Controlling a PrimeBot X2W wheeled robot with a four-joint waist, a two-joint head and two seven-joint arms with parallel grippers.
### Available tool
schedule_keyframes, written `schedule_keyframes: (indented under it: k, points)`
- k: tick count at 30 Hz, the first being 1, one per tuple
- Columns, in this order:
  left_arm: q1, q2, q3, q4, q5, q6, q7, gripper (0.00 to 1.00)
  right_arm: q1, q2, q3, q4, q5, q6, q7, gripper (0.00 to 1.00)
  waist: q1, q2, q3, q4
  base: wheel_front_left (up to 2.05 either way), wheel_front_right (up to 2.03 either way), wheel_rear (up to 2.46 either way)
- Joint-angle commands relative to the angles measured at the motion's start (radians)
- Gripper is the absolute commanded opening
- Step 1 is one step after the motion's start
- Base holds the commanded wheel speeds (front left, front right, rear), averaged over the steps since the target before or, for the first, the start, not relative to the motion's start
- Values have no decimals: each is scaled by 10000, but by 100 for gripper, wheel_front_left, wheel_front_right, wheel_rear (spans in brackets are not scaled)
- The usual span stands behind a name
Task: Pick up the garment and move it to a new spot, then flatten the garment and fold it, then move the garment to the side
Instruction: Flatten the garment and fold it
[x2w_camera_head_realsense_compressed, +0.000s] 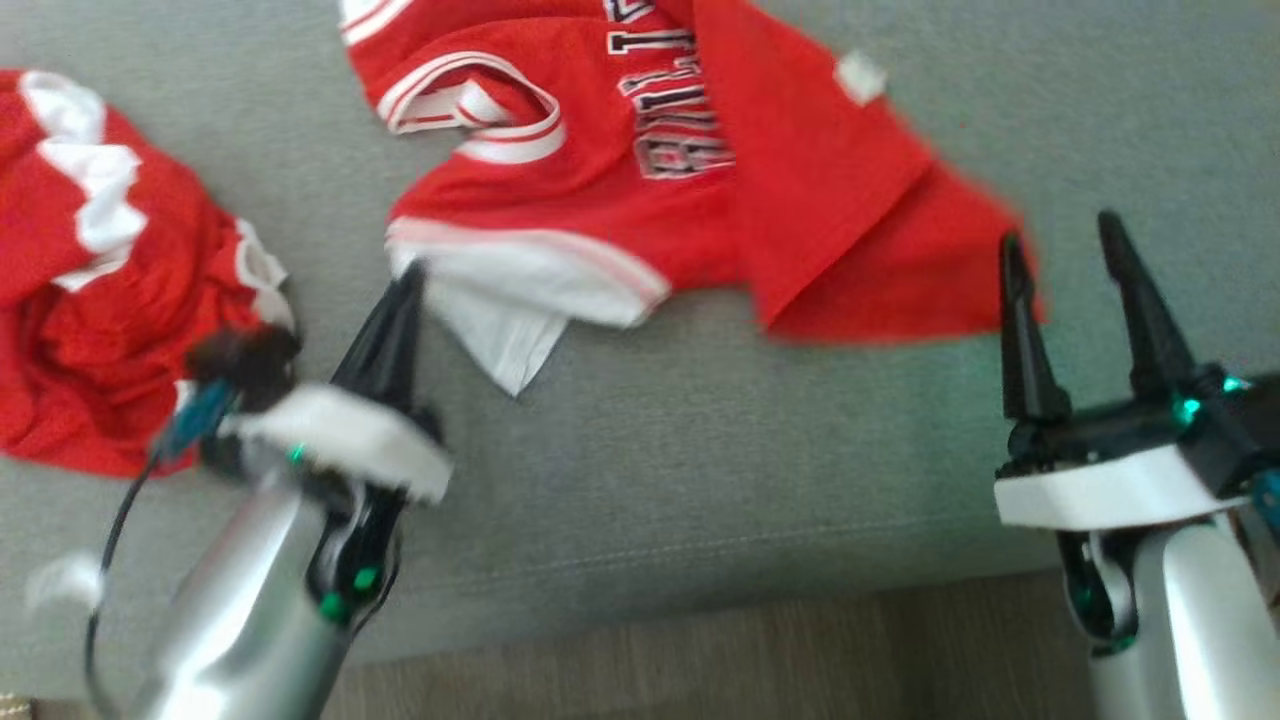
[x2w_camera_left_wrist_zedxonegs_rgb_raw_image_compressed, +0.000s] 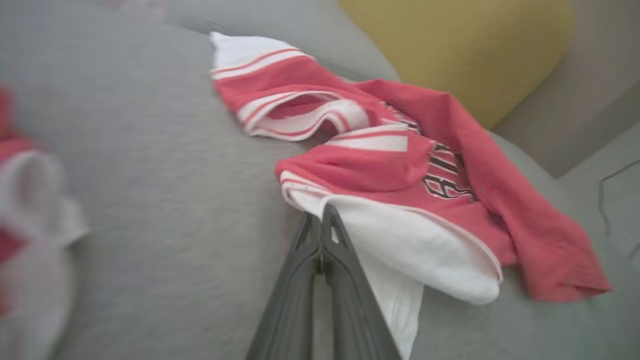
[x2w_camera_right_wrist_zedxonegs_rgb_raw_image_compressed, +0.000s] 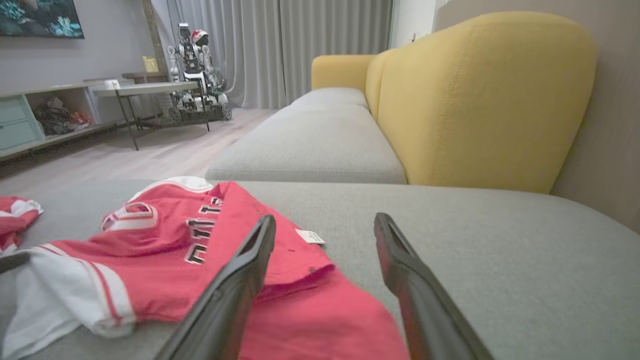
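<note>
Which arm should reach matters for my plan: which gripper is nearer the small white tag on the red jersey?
Right. The right gripper, open, is at the jersey corner nearest the tag; the left gripper, shut, is at the white hem, across the jersey from it.

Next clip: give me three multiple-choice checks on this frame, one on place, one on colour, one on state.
1. In the head view, the crumpled garment lies where relative to the jersey? A. right B. left C. on top
2. Colour of the backrest? A. blue B. black C. yellow
3. The right gripper is: A. open B. shut on the jersey C. shut, empty

Key: B, it sits at that view's left; C, yellow upholstery behind the grey seat; A, its fingers stand apart.
</note>
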Motion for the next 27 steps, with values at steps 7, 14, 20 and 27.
schedule_keyframes:
  k: [7, 14, 20, 27]
  points:
    - [1382, 357, 1997, -1385, 1197, 344, -74, 0, 278, -70, 255, 499, -305, -2, -92, 100, 0, 0, -308, 549, 0, 0, 0]
    - [1653, -25, 2337, -1290, 1958, 88, -75, 0, 29, -70, 1086, 1617, 176, -2, -92, 100, 0, 0, -350, 681, 0, 0, 0]
    - [1607, -557, 2405, -1036, 2579, 20, -75, 100, -893, -70, 2051, 3005, 769, -2, -92, 100, 0, 0, -311, 920, 0, 0, 0]
    - [1651, -1029, 2527, -1380, 3913, 103, -75, 100, -2000, -70, 2158, 4667, 152, -2, -92, 100, 0, 0, -333, 1452, 0, 0, 0]
